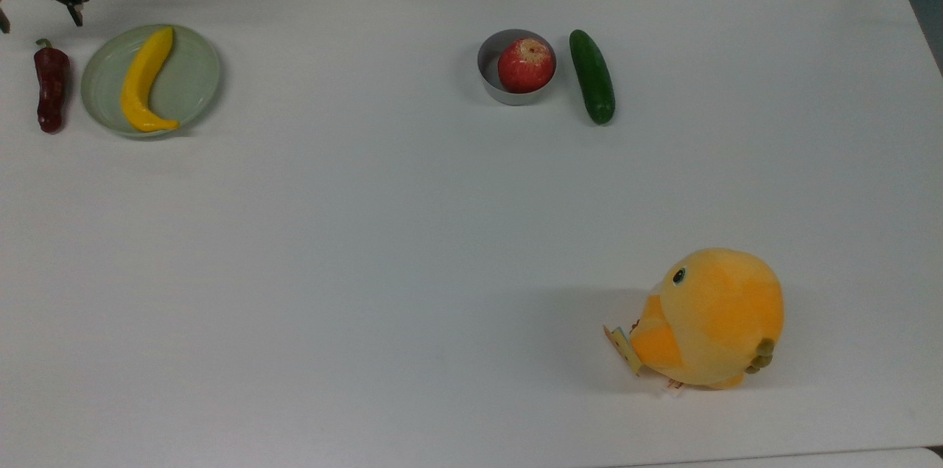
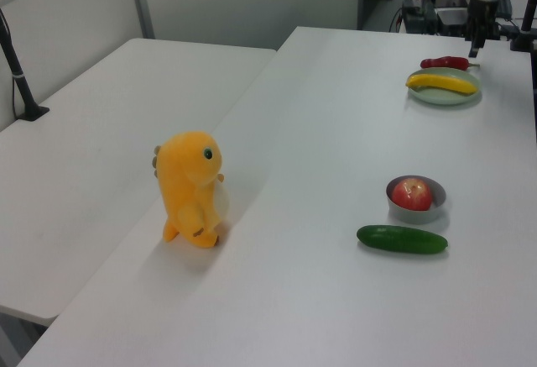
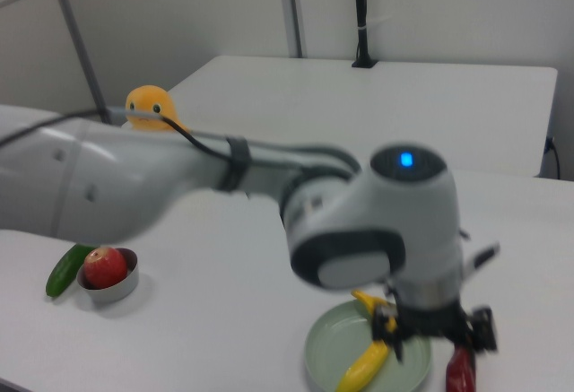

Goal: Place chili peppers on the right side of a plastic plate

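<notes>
The dark red chili pepper [image 1: 51,88] lies flat on the white table, just off the top view's left of the pale green plastic plate [image 1: 195,77], with a small gap between them. A yellow banana [image 1: 147,79] lies in the plate. My gripper [image 1: 38,17] hangs open and empty above the chili's stem end, near the top view's upper left corner. In the left view the chili [image 2: 445,63] sits behind the plate [image 2: 445,98]. In the right view the chili [image 3: 460,371] lies right of the plate [image 3: 327,356], below the gripper [image 3: 439,336].
A grey metal bowl [image 1: 492,81] holds a red apple [image 1: 526,65], with a dark green cucumber [image 1: 591,76] beside it. An orange plush toy [image 1: 707,320] stands near the top view's lower right. The chili lies close to the top view's left edge.
</notes>
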`<move>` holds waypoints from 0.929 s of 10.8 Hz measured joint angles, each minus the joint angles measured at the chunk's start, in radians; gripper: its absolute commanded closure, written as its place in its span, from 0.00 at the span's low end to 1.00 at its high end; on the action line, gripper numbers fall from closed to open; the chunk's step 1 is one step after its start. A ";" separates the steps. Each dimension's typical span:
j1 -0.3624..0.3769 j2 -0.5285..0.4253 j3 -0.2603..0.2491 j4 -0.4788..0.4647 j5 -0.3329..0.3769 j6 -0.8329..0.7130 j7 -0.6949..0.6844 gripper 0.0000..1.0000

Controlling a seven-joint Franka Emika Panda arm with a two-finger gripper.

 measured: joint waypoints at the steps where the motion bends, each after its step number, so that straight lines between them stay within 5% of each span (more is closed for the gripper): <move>1: 0.014 -0.049 0.001 0.027 0.003 -0.089 0.064 0.00; 6: 0.157 -0.327 0.046 0.207 0.002 -0.635 0.627 0.00; 10: 0.223 -0.437 0.241 0.242 0.001 -0.790 1.029 0.00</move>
